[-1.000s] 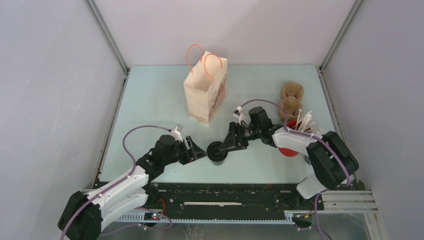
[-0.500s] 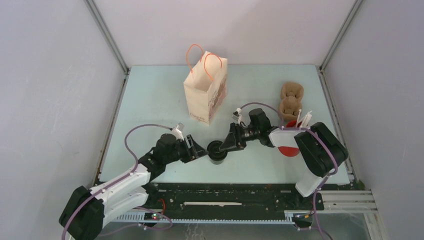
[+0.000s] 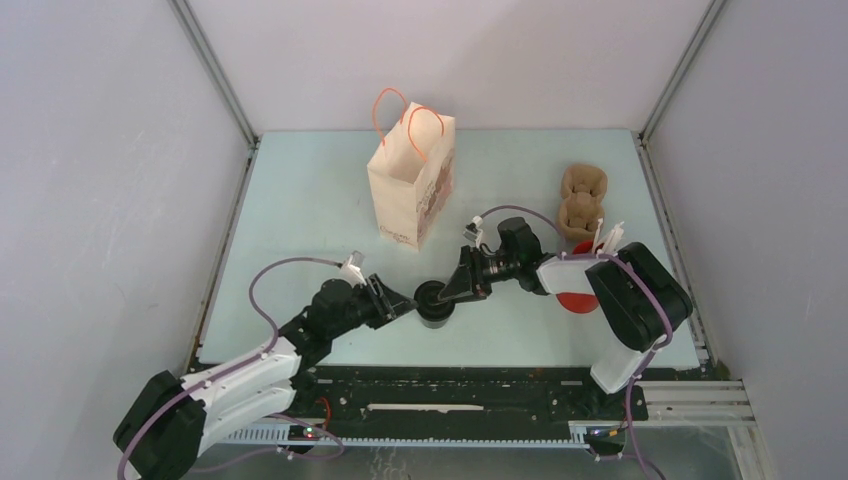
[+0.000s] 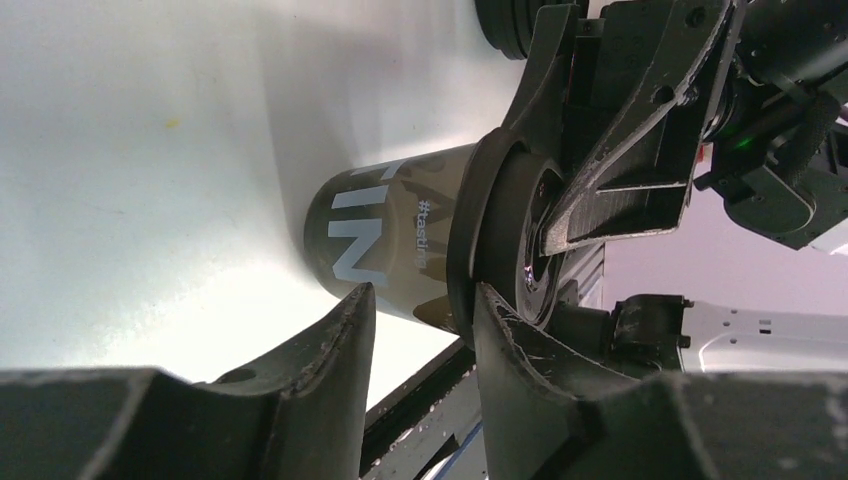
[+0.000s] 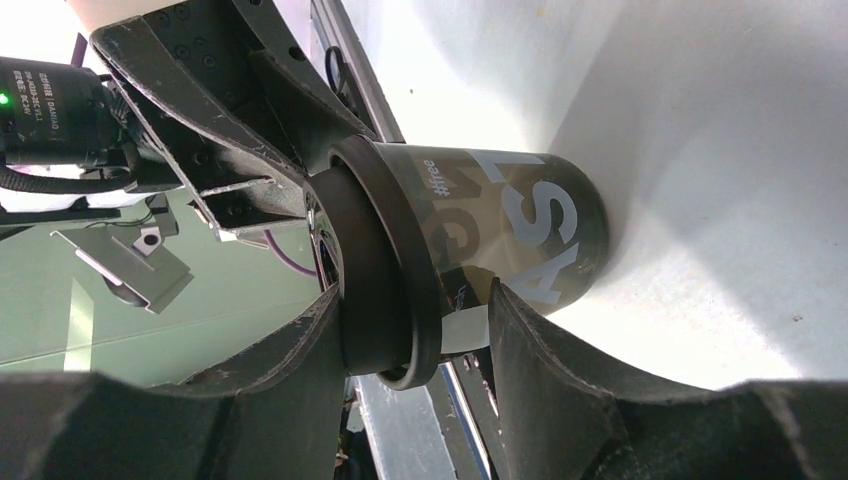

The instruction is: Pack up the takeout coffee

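Note:
The takeout coffee (image 3: 432, 299) is a black lidded cup with pale lettering, upright on the table near the front edge. My left gripper (image 3: 405, 304) is at its left side, turned on edge. In the left wrist view (image 4: 420, 300) it is open, with one tip by the cup wall (image 4: 385, 240) and the other by the lid rim. My right gripper (image 3: 455, 290) comes in from the right. In the right wrist view (image 5: 412, 290) it is open and straddles the lid (image 5: 380, 270). One finger is by the lid rim and the other is by the cup wall.
A paper bag (image 3: 412, 185) with orange handles stands open behind the cup. A brown pulp cup carrier (image 3: 582, 200) lies at the back right. A red cup (image 3: 573, 296) with white sticks (image 3: 606, 240) sits under my right arm. The table's front edge is just in front of the cup.
My right arm's elbow has swung left over the red cup. My left arm has shifted slightly. Both grippers stay at the cup, which has barely moved.

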`<state>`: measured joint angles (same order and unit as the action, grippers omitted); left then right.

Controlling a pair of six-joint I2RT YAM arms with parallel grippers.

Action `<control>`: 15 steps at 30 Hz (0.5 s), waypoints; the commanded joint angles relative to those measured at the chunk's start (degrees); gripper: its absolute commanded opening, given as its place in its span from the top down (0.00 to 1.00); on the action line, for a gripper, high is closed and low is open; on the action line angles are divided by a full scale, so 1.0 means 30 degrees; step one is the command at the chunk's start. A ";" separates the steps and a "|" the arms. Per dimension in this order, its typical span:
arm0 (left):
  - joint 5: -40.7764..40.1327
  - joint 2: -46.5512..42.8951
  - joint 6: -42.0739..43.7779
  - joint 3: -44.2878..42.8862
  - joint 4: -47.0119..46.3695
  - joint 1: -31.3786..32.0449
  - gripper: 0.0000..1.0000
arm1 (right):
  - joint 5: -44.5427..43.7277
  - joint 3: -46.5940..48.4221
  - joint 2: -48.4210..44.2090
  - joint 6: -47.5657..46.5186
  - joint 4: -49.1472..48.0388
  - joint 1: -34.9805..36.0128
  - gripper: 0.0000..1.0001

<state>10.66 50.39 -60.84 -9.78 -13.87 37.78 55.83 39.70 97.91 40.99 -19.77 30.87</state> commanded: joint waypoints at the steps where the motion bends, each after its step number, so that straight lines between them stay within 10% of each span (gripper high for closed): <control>1: -0.4290 0.1325 0.0796 0.2017 0.7271 0.0627 0.57 | -0.4827 -0.0959 0.1881 -0.2149 0.2771 0.0734 0.42; 15: -0.1820 -0.2637 0.2025 -0.1370 0.6198 0.0765 0.36 | -0.5778 0.2139 -0.2004 -0.4053 0.7692 0.1488 0.18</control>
<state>5.52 42.57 -59.53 -10.20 -3.86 39.64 44.53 43.81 91.94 34.17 -4.62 34.98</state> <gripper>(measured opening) 0.607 0.808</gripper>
